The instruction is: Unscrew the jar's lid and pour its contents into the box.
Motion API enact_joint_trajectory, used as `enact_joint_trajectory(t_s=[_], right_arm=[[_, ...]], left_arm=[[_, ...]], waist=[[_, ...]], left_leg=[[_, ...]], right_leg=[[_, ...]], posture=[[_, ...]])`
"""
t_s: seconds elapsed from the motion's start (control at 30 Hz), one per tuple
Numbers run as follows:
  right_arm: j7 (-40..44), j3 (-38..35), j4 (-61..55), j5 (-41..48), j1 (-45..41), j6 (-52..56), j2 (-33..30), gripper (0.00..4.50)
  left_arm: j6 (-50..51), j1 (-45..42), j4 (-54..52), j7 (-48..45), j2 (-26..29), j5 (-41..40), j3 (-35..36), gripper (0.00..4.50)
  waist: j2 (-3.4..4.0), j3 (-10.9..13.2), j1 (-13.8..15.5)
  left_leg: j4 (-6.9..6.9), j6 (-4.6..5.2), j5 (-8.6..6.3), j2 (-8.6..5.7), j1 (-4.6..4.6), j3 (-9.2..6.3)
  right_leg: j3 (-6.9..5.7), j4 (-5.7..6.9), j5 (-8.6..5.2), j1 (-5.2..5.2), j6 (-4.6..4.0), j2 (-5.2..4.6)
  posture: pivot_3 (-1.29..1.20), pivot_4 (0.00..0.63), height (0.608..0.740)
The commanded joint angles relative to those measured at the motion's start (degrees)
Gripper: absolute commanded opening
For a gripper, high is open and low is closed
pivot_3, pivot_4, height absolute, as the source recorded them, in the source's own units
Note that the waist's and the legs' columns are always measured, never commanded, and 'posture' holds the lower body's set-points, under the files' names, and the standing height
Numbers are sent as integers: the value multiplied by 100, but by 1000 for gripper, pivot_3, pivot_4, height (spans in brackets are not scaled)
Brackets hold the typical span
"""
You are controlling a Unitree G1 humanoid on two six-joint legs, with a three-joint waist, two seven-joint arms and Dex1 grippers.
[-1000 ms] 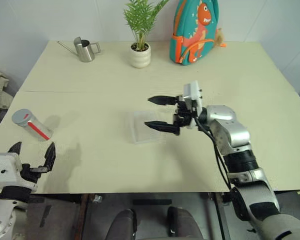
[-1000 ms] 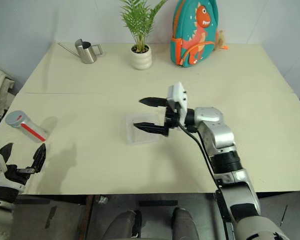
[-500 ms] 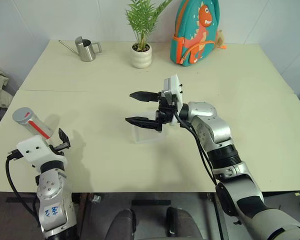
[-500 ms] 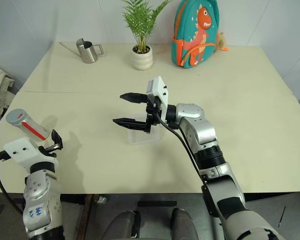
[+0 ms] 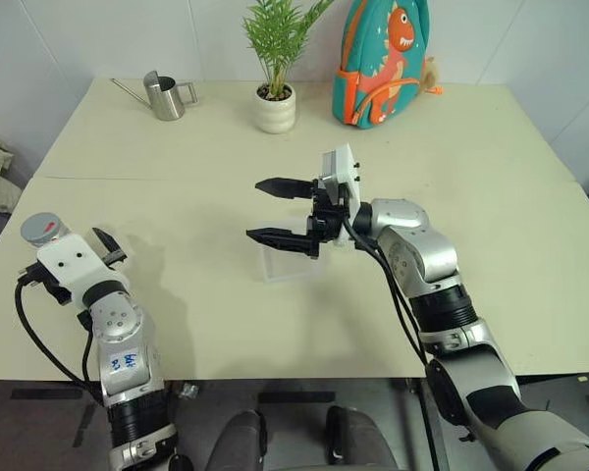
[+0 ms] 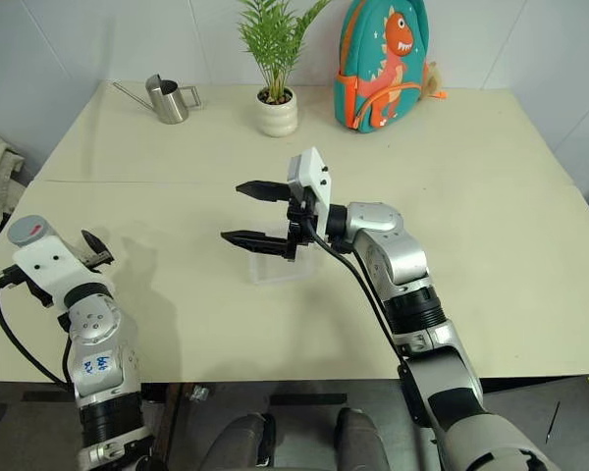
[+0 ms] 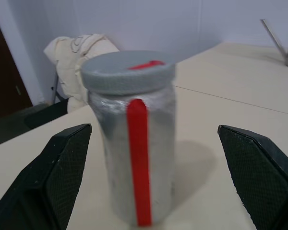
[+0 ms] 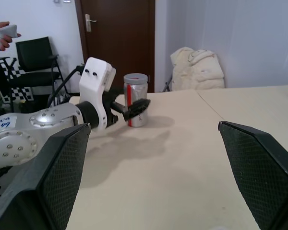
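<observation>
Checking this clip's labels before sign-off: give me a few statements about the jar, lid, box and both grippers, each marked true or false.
1. The lid is on the jar. True.
2. The left gripper is shut on the jar. False: its fingers stand open on either side, not touching it.
3. The jar lies on its side. False: it stands upright on the table.
4. The right gripper is open above the box. True.
5. The watering can is inside the box. False: it stands at the table's far edge.

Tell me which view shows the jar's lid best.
The left wrist view: the lid sits close up, still on the jar. The right wrist view shows it small and distant; the head views show its grey top partly behind the left hand.
</observation>
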Motion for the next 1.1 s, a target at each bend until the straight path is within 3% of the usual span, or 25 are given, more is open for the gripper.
enact_joint_trajectory(t_s=[0.03, 0.6, 0.87, 1.1], right_arm=[[-57, -159, -300, 149, 54, 62, -78, 4500], [-314, -204, -518, 145, 211, 119, -104, 4500], [-334, -181, -555, 131, 255, 104, -116, 4500], [-375, -197, -560, 124, 289, 91, -128, 4500]], left_arm=[[-201, -223, 300, 3, 247, -180, 213, 4493], [-531, -701, 1370, -140, 993, -240, 159, 4493], [-516, -730, 1312, 135, 782, -285, 171, 2041], [-362, -560, 845, -325, 892, -528, 75, 2024]], waist=[[-1, -1, 5], [-14, -8, 3], [-16, -10, -2], [-17, -10, -1]], left_leg=[[0, 0, 0, 0, 0, 1], [0, 3, -5, 3, -6, 53], [3, 7, -16, 9, -6, 75], [4, 7, -18, 12, -5, 79]], right_leg=[[0, 1, 0, -1, 0, -2], [-6, 15, 3, -38, 1, -15], [-11, 13, 3, -46, 2, -19], [-12, 12, 4, -47, 2, -18]], posture=[[0, 150, 740], [0, 150, 740], [0, 150, 740], [0, 150, 740]])
